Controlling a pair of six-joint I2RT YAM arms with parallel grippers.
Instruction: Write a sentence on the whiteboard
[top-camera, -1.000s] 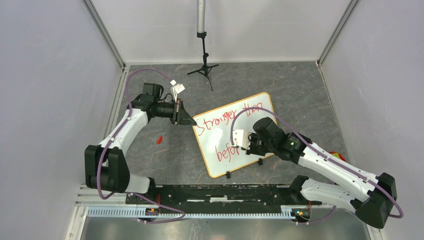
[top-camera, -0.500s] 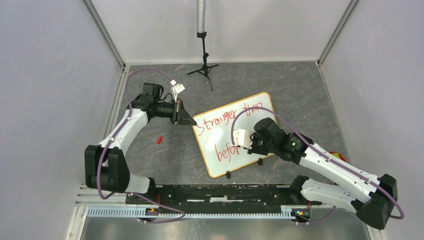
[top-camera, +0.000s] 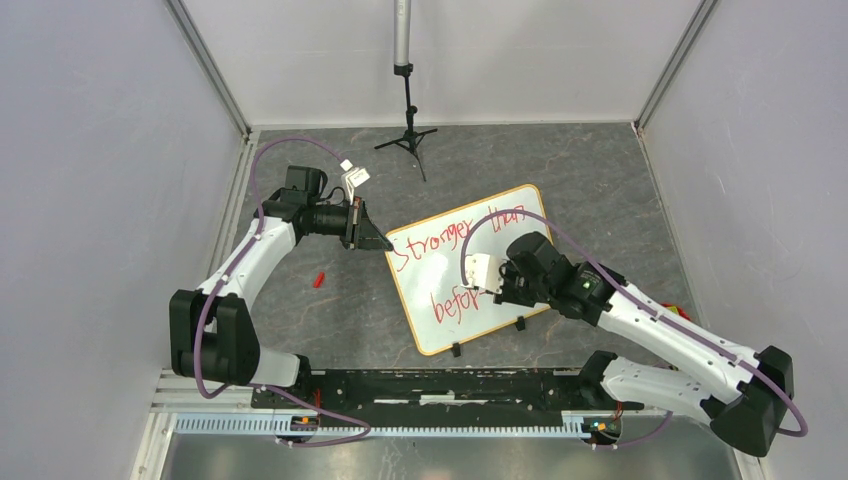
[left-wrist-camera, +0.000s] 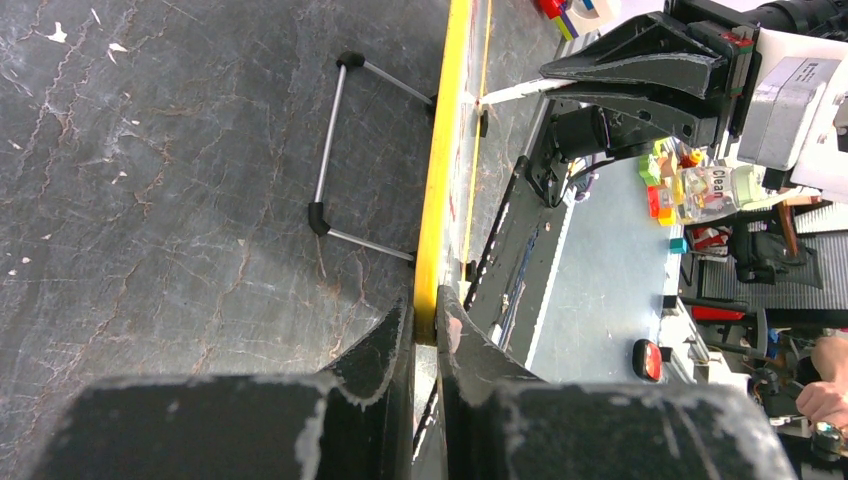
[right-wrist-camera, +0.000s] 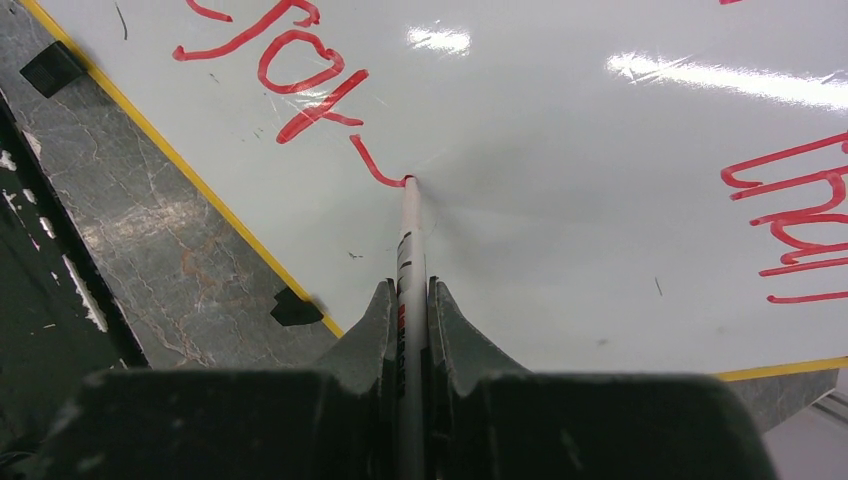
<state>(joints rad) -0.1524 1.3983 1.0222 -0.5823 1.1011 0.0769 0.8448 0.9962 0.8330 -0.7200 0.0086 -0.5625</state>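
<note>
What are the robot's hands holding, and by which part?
The left gripper pinches the whiteboard by its yellow frame edge. The right gripper holds a marker by its barrel, tip on the board.

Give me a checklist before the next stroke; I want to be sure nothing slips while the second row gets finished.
1. Grip of the left tool on the whiteboard frame, jaws shut on its edge: ok.
2. Grip of the right tool on the marker, jaws shut on it: ok.
3. Marker tip touching the board at the end of the sentence: ok.
4. Bare white surface ahead of the tip: ok.
5. Both clip feet on the board's near edge: ok.
6. Ink left in the marker: cannot tell.
</note>
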